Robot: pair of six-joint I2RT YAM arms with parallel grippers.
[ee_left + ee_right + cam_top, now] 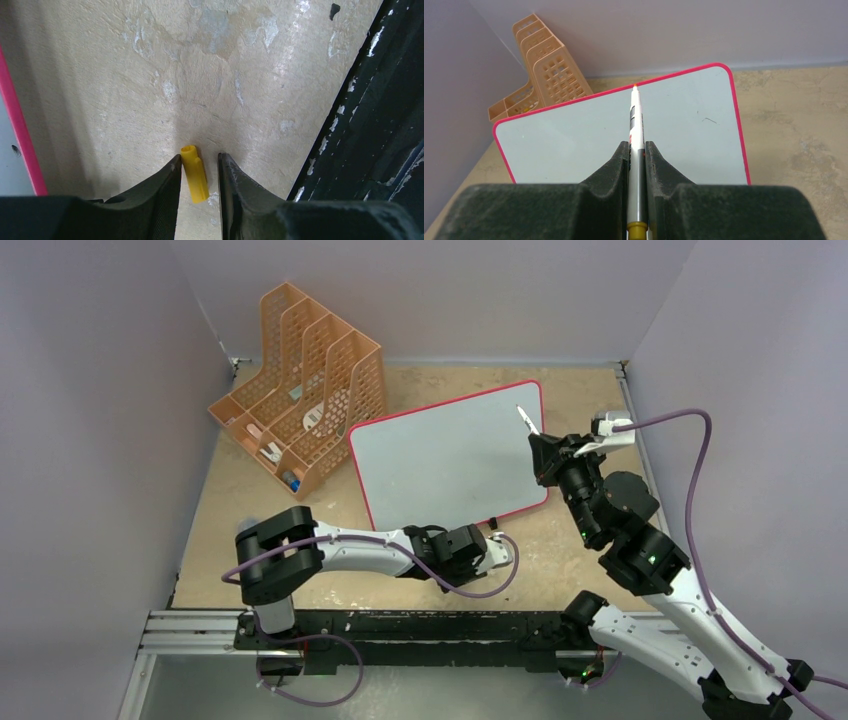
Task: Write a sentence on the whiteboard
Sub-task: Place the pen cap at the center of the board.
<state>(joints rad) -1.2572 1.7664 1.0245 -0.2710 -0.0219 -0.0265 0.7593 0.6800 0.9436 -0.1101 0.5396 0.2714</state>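
Note:
The whiteboard (440, 455) lies flat at mid-table, pale with a red-pink frame. No sentence shows on it; the right wrist view gives only a tiny dark fleck on its surface (574, 135). My right gripper (541, 447) hovers at the board's right edge, shut on a white marker (636, 120) whose orange tip points toward the far edge. My left gripper (497, 540) sits low on the table just in front of the board. Its jaws (199, 156) stand slightly apart around a yellow marker cap (195, 175) lying on the table, with a gap on the right side.
An orange perforated file rack (300, 380) stands at the back left, touching the board's corner. The black base rail (380, 125) runs along the near edge just in front of the left gripper. Purple walls enclose the table on three sides.

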